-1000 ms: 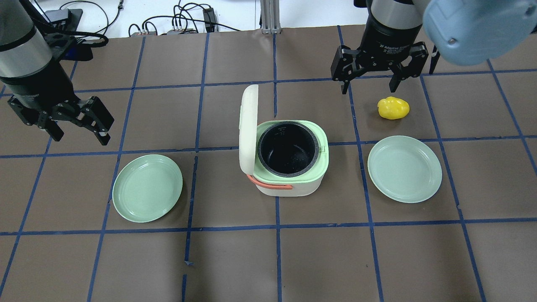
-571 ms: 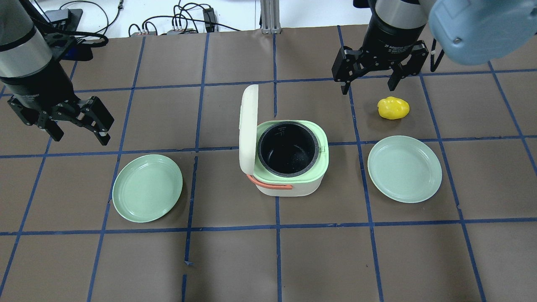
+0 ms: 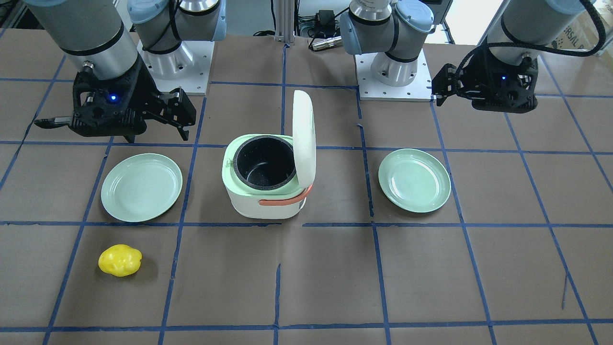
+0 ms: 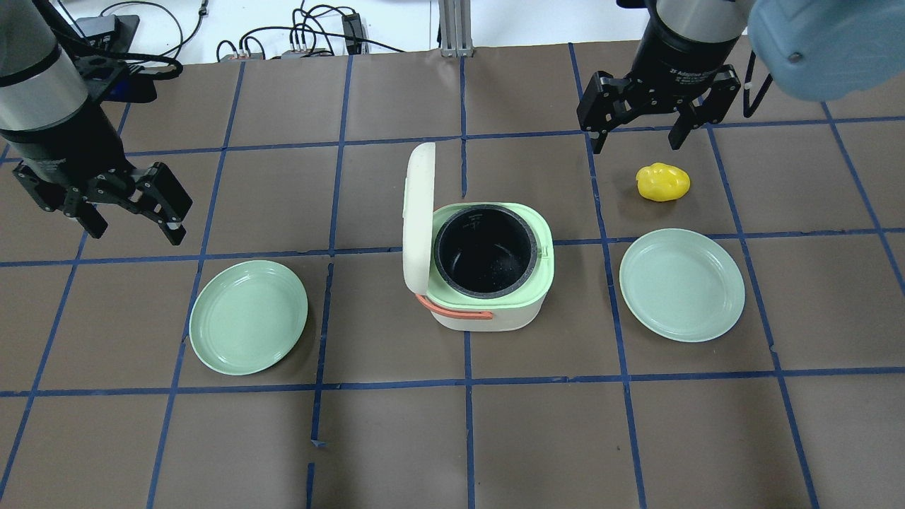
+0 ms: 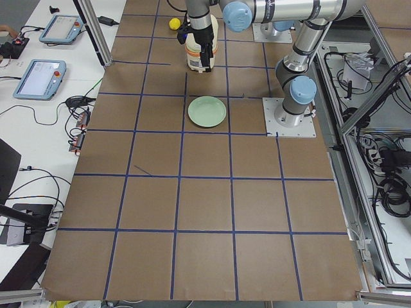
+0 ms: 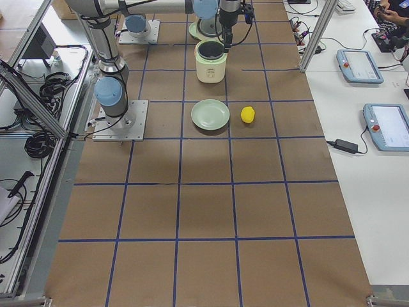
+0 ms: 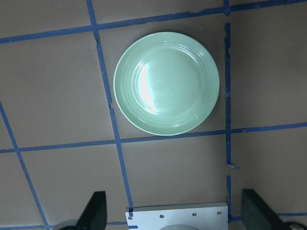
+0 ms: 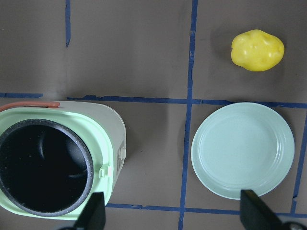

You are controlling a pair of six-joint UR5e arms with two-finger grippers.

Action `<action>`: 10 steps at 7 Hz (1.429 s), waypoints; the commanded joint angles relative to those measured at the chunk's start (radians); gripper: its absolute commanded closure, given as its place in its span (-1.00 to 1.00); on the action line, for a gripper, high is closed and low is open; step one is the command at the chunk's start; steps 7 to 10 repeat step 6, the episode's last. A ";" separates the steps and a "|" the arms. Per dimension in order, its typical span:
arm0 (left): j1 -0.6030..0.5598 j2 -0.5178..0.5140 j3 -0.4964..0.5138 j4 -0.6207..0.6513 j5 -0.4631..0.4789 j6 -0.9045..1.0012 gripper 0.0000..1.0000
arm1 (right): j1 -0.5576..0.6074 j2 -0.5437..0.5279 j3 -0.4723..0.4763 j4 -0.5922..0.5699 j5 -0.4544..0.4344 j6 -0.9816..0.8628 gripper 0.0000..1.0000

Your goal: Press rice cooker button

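The white and pale-green rice cooker (image 4: pixel 495 314) stands mid-table with its lid (image 4: pixel 418 212) upright and open and the black inner pot (image 4: pixel 485 249) empty. It also shows in the front view (image 3: pixel 266 203) and in the right wrist view (image 8: pixel 108 124). I cannot make out its button for certain. My right gripper (image 4: pixel 636 145) is open and empty, hovering behind and to the right of the cooker, near a yellow toy vegetable (image 4: pixel 662 182). My left gripper (image 4: pixel 134 230) is open and empty, far to the cooker's left.
A green plate (image 4: pixel 249 317) lies left of the cooker, below my left gripper, and shows in the left wrist view (image 7: pixel 166 84). A second green plate (image 4: pixel 682 284) lies to the right. Cables and a metal post run along the table's back edge.
My right gripper has moved to the right and a little further from the cooker. The left arm, cooker and plates have not moved.
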 commanded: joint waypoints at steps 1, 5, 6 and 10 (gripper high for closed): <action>0.000 0.000 0.000 0.000 0.000 0.000 -1.00 | 0.000 0.000 0.000 0.001 -0.001 0.000 -1.00; 0.000 0.000 0.000 0.000 0.000 0.000 -1.00 | 0.000 -0.006 0.017 -0.002 0.000 0.000 -1.00; 0.000 0.000 0.000 0.000 0.000 0.000 -1.00 | 0.000 -0.006 0.017 -0.002 0.000 0.000 -1.00; 0.000 0.000 0.000 0.000 0.000 0.000 -1.00 | 0.000 -0.006 0.017 -0.002 0.000 0.000 -1.00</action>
